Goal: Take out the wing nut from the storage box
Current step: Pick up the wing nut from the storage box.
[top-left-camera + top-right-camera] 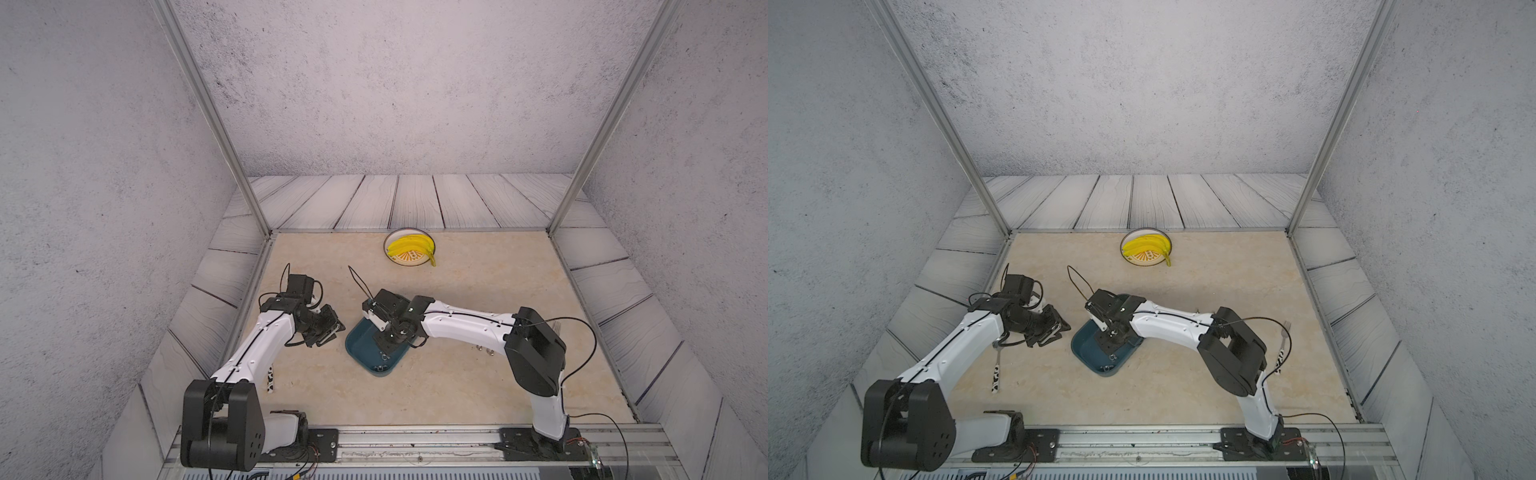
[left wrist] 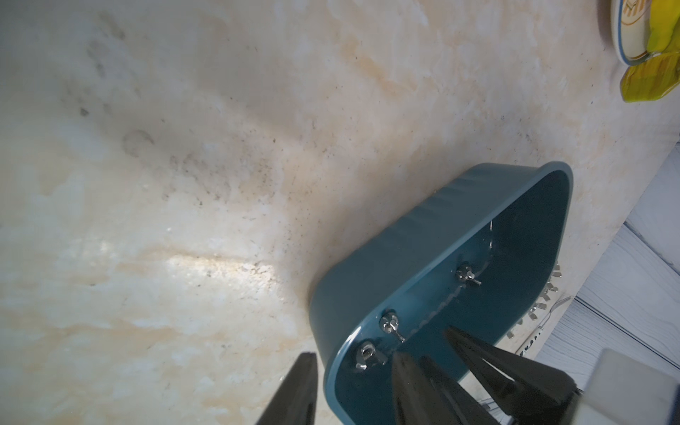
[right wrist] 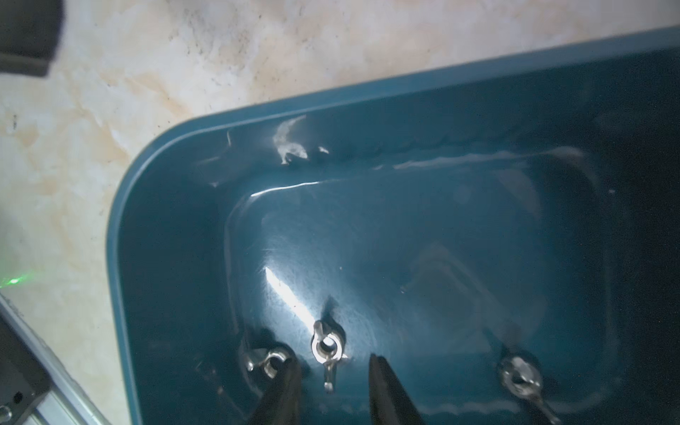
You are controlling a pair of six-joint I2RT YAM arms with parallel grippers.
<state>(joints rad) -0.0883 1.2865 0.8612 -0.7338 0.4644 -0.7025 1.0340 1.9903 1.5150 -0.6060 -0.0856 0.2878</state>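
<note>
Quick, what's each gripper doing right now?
Left gripper: jaws open, holding nothing.
Right gripper: jaws open above a wing nut in the storage box, not gripping it.

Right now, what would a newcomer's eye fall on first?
The bright yellow bananas on a plate at the far edge of the table stand out most. Nearer, the teal storage box lies mid-table, and the right tool hangs in it, open, its tips still above a silver wing nut.
</note>
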